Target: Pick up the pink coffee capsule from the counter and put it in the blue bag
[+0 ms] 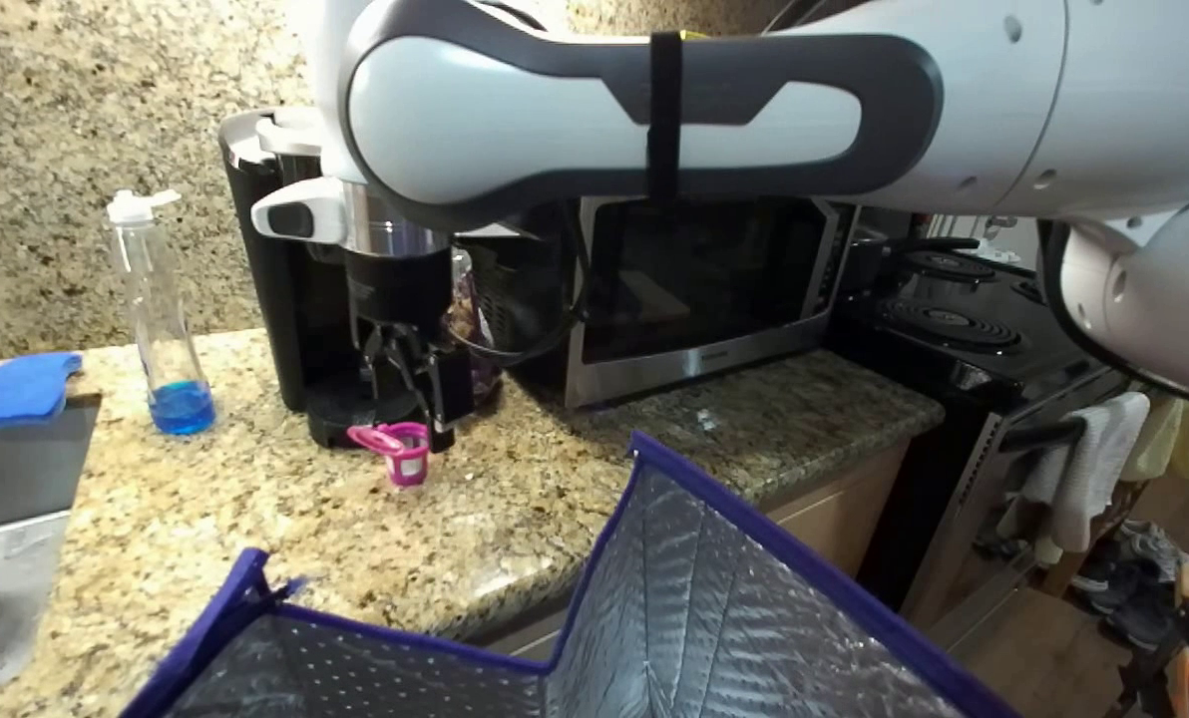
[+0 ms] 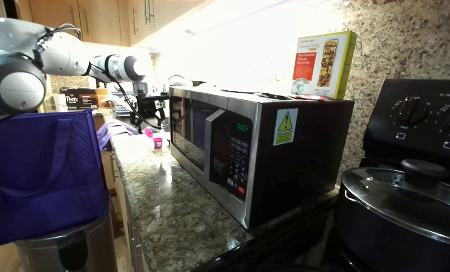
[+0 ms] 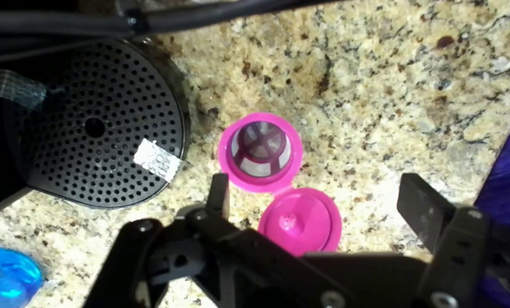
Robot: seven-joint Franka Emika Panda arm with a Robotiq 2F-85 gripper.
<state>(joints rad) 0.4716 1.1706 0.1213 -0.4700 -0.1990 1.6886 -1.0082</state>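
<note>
The pink coffee capsule (image 1: 410,466) stands upright on the granite counter (image 1: 285,538), its lid flipped open to one side. It also shows in an exterior view (image 2: 157,142). In the wrist view, the open cup (image 3: 261,149) lies just beyond my fingertips, and its lid is partly hidden by the gripper. My gripper (image 3: 315,184) is open and empty above the capsule; the lid shows between the fingers, nearer the left one. The gripper also hangs over the counter in an exterior view (image 2: 150,127). The blue bag (image 1: 694,588) gapes open in front of the counter, atop a metal bin (image 2: 68,241).
A black coffee maker (image 1: 280,299) stands right behind the capsule. A bottle with blue liquid (image 1: 181,404) and a blue sponge-like block (image 1: 26,389) are beside the sink (image 1: 26,479). A microwave (image 2: 217,128) stands along the counter. A cable (image 3: 173,19) crosses the wrist view.
</note>
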